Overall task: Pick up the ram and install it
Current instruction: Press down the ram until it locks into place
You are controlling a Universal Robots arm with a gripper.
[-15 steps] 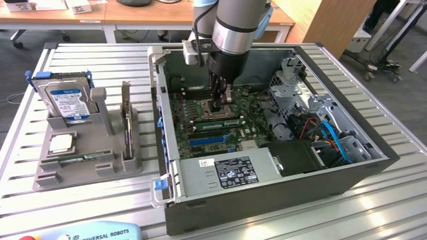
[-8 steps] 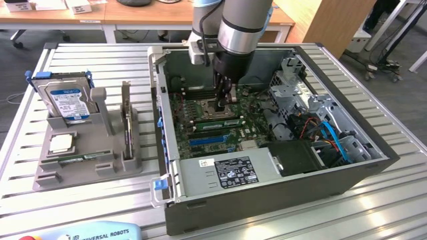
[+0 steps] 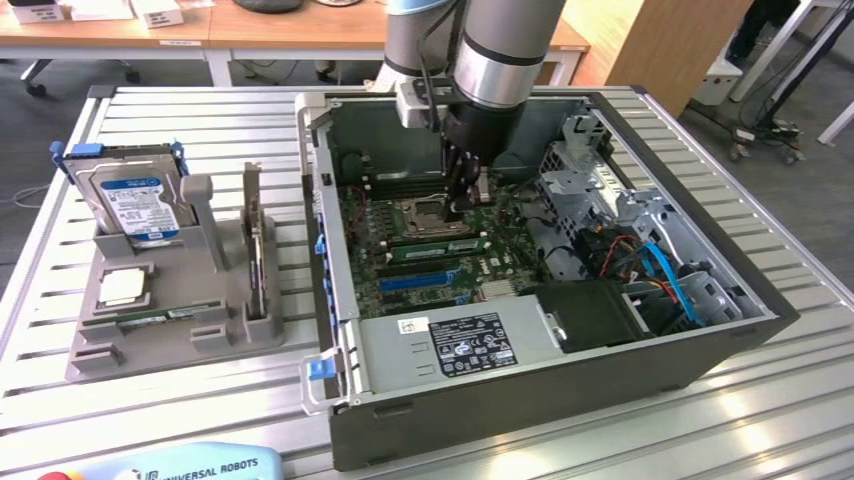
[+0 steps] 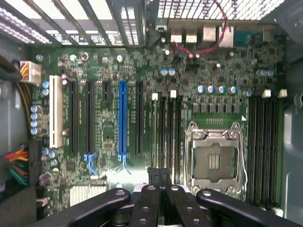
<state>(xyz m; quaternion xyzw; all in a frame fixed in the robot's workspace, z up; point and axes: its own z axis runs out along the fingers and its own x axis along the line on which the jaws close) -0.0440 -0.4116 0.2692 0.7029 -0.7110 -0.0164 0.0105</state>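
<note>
your arm is down inside the open computer case (image 3: 534,370), and the tool (image 3: 461,205) hangs over the motherboard (image 3: 441,235), right by the empty processor socket (image 3: 407,213). from the wrist view you're looking straight down the board: the tool (image 4: 159,177) has its fingers (image 4: 154,176) pressed together, and nothing can be made out held between them. their tips sit over the memory slots (image 4: 165,127) just beside the socket (image 4: 215,158), with the blue expansion slot (image 4: 123,118) and the white slot (image 4: 55,113) further off along the board.

the ram (image 3: 434,244) looks to be lying in a slot on the board, a green stick just below the tool tip in the exterior view, next to the socket; whether it is fully seated you can't tell from here.

over on the exterior view's left, the grey holder (image 3: 174,300) stands on the slatted worktop (image 3: 160,410), well apart from the case. the hard drive (image 3: 134,200) with its blue label stands upright in it, and the small square processor chip (image 3: 123,287) lies flat in front of the drive. inside the case, the power supply (image 3: 454,345) with its black label sits nearest the camera, and blue cables (image 3: 667,275) run past the drive cage on the exterior view's right.
</note>
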